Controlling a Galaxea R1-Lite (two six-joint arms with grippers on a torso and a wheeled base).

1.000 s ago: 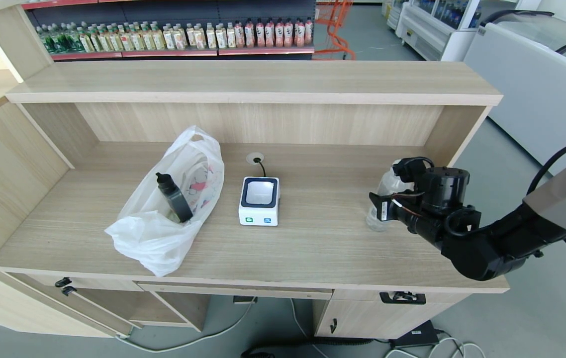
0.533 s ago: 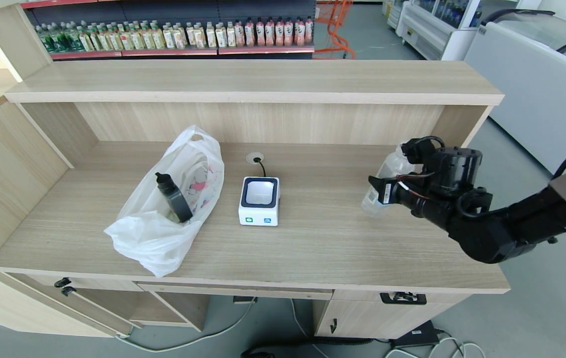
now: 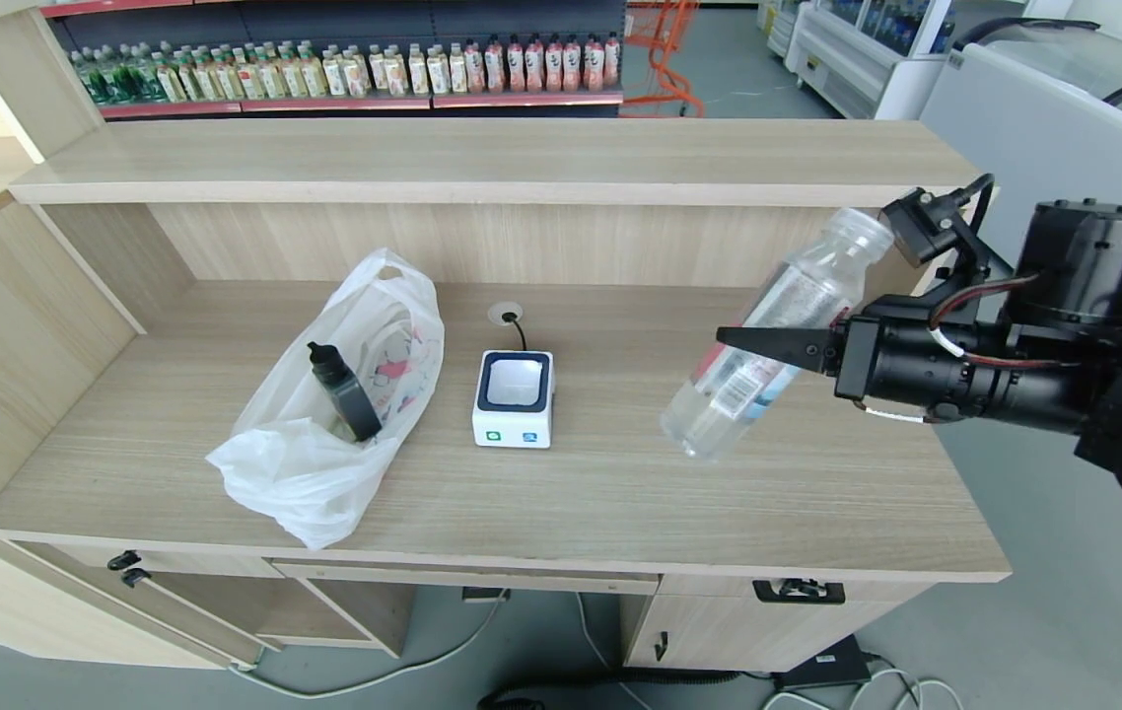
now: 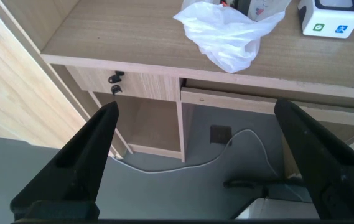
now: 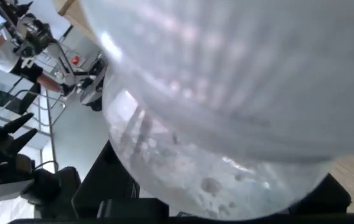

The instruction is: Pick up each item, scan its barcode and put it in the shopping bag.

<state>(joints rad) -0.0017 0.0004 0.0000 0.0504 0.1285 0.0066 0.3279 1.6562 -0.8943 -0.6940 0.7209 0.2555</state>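
Clamped mid-body in the right claw (image 3: pixel 780 343), across the label: a clear bottle (image 3: pixel 736 387), held off the counter (image 3: pixel 620 493) at 3 o'clock from the scanner (image 3: pixel 514 397), tilted, cap toward 1 o'clock, base toward 7. Probably light and thin-walled, so likely to dent under a hard squeeze. Smooth and round, so apt to twist or slide. Grip the middle firmly without crushing, and keep the barcode uncovered. Spread wide and empty, above counter height: the left claw (image 4: pixel 195 106). At 9 o'clock from the scanner: the bag (image 3: pixel 305 463).
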